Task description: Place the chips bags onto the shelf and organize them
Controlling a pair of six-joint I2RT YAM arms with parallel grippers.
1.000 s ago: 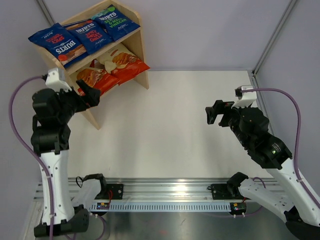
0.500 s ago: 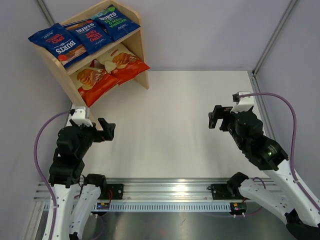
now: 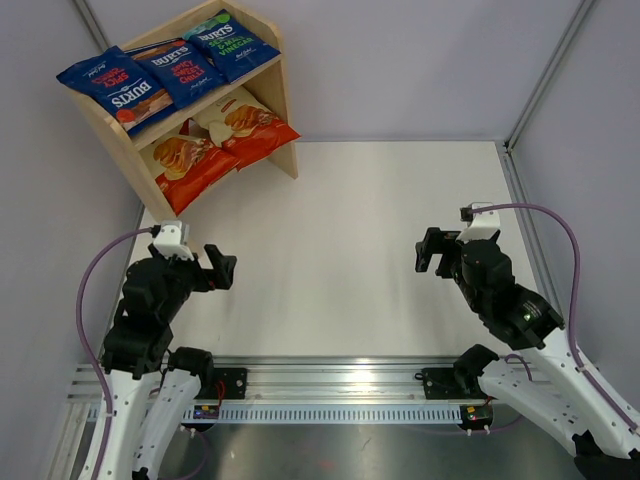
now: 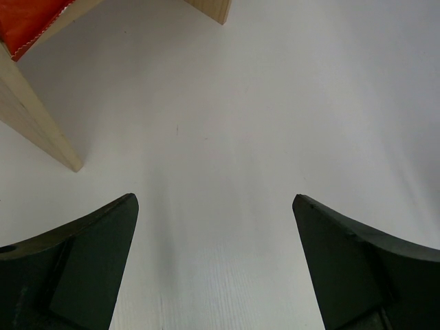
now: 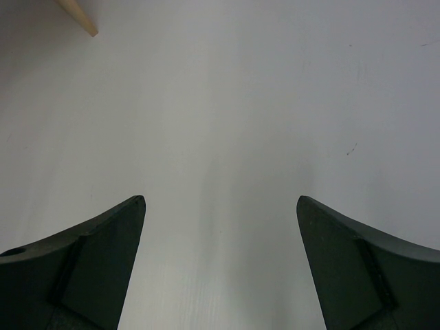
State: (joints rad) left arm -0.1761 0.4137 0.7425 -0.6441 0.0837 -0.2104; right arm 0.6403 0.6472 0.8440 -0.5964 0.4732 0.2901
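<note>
Risk we see now is the two Cassava bags (image 3: 190,160) sliding off the lower tier of the shelf (image 3: 286,120) since they overhang its front, three Burts bags (image 3: 165,65) sit fine up top, and our left gripper (image 3: 222,268) and right gripper (image 3: 428,250) both hang open, empty.

White table (image 3: 350,250); wooden shelf (image 3: 284,110) stands at far-left corner, feet on surface.
</note>
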